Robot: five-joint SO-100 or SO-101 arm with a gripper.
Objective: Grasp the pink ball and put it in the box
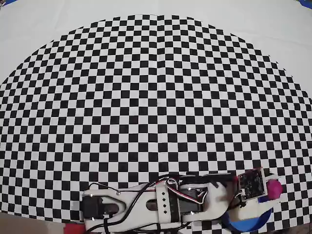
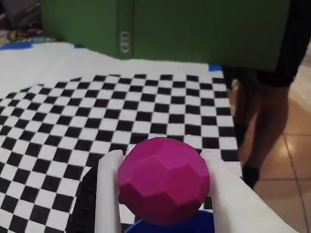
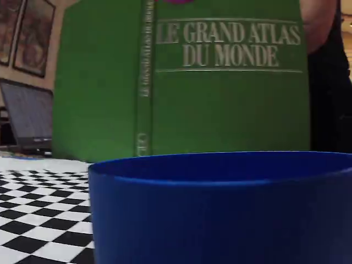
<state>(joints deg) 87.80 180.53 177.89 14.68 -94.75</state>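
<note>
The faceted magenta pink ball sits between two white fingers of my gripper, which is shut on it. Just below the ball the box's blue rim shows. In the overhead view the arm lies along the bottom edge, and the gripper holds the pink ball at the bottom right, above the far edge of the blue box, which the arm partly hides. The lower right of the fixed view is filled by the box's blue wall. A sliver of pink ball peeks in at the top edge.
A tall green atlas book stands upright behind the box and closes off the far side. The checkered mat ends close to the box at the table's edge, with tiled floor beyond. A laptop stands at the left.
</note>
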